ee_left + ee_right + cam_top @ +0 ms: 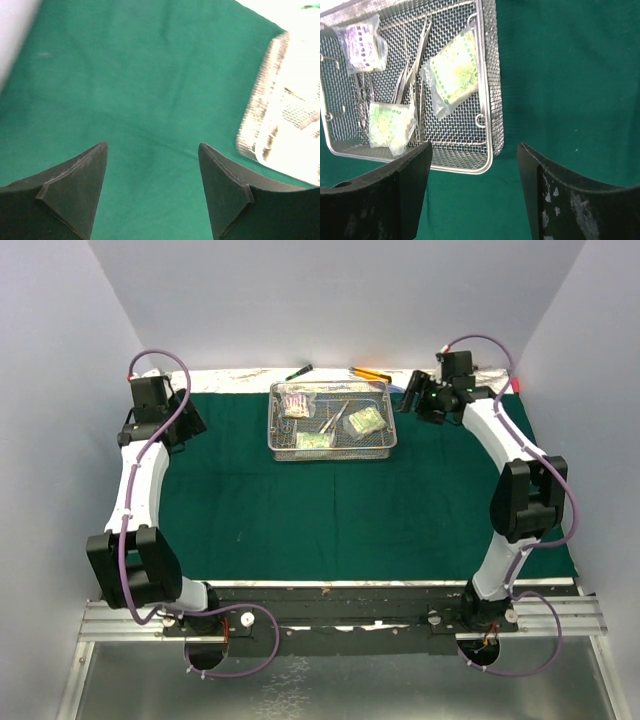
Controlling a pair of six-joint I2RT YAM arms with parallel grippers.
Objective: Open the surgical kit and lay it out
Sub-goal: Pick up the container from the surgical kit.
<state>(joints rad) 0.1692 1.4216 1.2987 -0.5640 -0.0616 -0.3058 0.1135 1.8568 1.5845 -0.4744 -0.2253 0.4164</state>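
Surgical kit opened, contents waiting: the dark green cloth wrap lies spread flat over the counter, soft and faintly creased, apparently to serve as your work field. At its 12 o'clock sits the rectangular wire-mesh tray, bright steel with a rolled rim, keeping 3 crinkled clear packets and slim steel clamps and tweezers corralled together. Your left claw hangs released over bare cloth, well off at the tray's 9 o'clock, gripping nothing. Your right claw, likewise spread and empty, hovers just beside the tray at its 2 o'clock, seemingly placed to reach in. Nothing is laid out yet.
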